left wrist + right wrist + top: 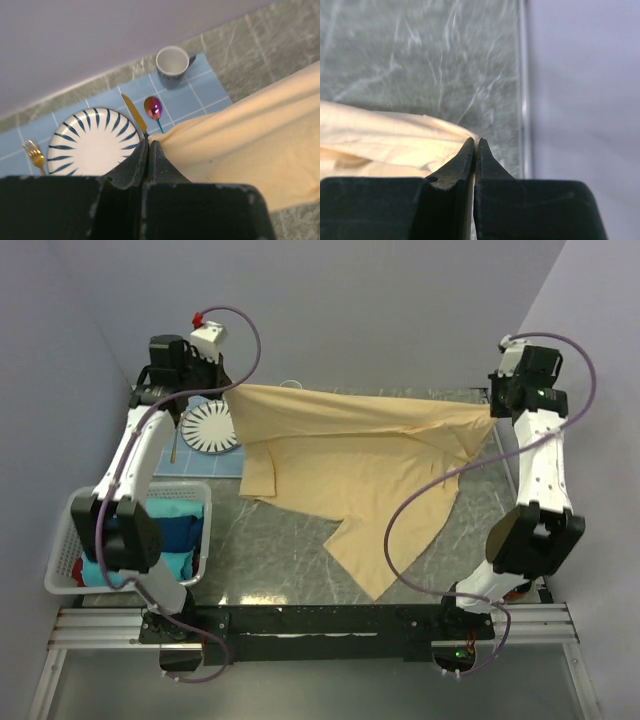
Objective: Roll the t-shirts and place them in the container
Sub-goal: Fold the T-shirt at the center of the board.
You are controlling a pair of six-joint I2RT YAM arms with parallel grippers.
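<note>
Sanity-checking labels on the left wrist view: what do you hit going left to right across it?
Gold metal fork → round white plate with dark blue radial stripes → gold metal knife → iridescent purple metal spoon → dark-patterned mug with a white inside → pale yellow-tan cloth t-shirt.

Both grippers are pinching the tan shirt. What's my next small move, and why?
Probably raise both away from the near edge, keeping it taut: left gripper and right gripper are shut on the t-shirt, whose lower part lies creased on the table.
</note>
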